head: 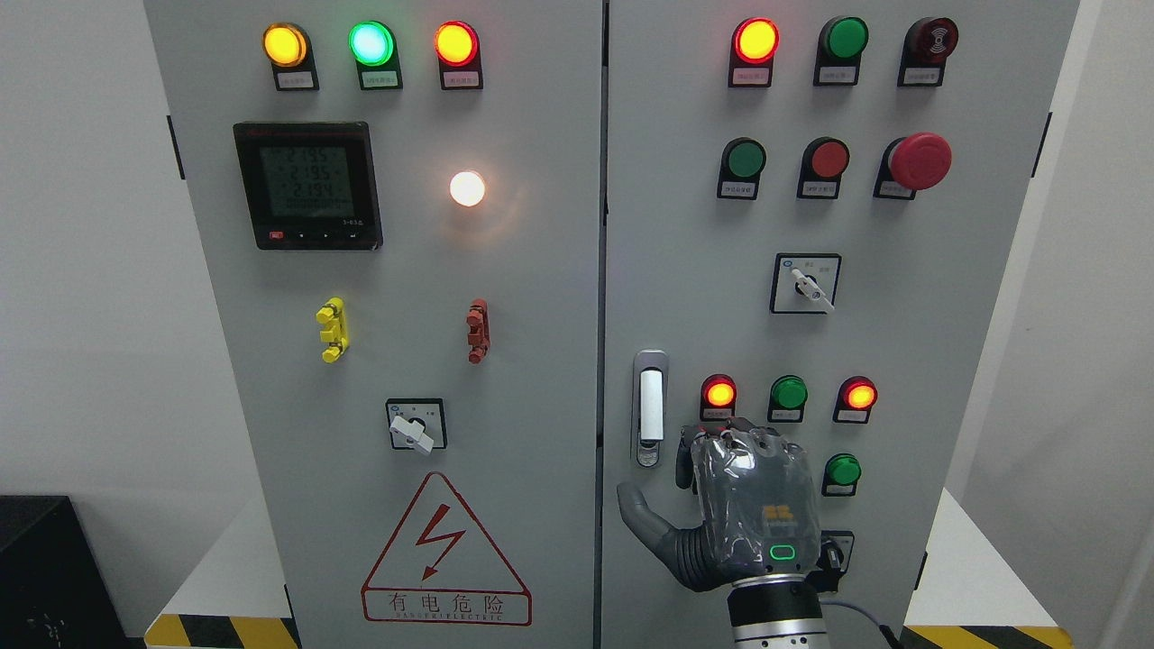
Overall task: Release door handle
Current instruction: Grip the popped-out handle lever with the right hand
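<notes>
The right hand (735, 505) comes up from the bottom edge, right of the middle, with its back to the camera. The thumb sticks out to the left and the fingers are folded at the knuckles, but it's gripping nothing as far as I can see; the fingertips are tucked out of view behind the hand, so I can't tell if they touch the panel. It sits just below and to the right of the door handle (650, 407), near it but apart.

The handle is a white upright lever in a grey recessed plate on the left edge of the right cabinet door (911, 342), with a keyhole at its foot. Right next to the hand are a lit red lamp (718, 393), a green button (789, 393) and another lit red lamp (859, 395), plus a green button (843, 470) beside the knuckles. The hand partly covers a small switch (837, 550) at the wrist.

Higher up there's a rotary selector (807, 283) and a red mushroom stop button (918, 161). On the left door (270, 433) I see a warning triangle (445, 550), another selector (415, 425), a digital meter (307, 185) and a glowing white lamp (467, 188).
</notes>
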You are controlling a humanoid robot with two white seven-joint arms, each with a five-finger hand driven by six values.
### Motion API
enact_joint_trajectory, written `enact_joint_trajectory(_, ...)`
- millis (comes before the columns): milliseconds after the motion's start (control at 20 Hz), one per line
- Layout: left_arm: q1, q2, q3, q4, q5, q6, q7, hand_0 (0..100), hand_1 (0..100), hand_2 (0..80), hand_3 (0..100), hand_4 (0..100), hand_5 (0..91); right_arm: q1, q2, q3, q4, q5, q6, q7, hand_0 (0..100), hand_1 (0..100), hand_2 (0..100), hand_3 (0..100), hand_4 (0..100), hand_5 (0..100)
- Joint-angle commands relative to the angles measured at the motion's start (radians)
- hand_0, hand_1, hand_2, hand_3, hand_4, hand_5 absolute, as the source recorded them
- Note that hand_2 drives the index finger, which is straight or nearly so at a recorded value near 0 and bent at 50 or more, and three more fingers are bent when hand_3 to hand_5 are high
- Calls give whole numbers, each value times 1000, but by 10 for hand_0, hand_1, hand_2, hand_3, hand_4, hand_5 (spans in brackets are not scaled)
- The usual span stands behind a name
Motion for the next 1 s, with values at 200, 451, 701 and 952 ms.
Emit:
enact_joint_trajectory(200,0,0,0,0,0,1,-1,0,0,44,100,3,0,-42,1,-4,28,-3,6,27,119,476,754,950,751,689)
enact_joint_trajectory(451,0,0,0,0,0,1,-1,0,0,44,99,3,0,-52,1,-7,41,-3,6,24,121,473,753,948,750,688)
enact_joint_trajectory(701,0,0,0,0,0,1,-1,0,0,44,98,2,0,-63,1,-9,49,-4,10,24,137,459,754,948,749,688)
enact_joint_trajectory(952,0,0,0,0,0,1,-1,0,0,44,95,1,0,-77,1,-9,61,-9,27,25,145,456,752,947,749,686)
